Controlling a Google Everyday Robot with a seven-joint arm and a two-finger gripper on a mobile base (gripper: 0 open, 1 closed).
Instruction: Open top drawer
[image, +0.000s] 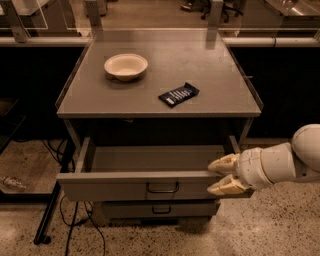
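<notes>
Pincer (220, 175) sits released, fingers (223, 163) spread at the right end of the top drawer (110, 186), which stands pulled well out beneath the surface (220, 65); ease your arm straight back so you don't nudge it shut.

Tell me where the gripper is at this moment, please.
In the camera view the gripper is at lower right, at the right end of the front of the open top drawer, right of its loop handle.

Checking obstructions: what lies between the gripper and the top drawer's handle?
Camera view: only bare front panel between the gripper, at the top drawer's right end, and handle.
</notes>
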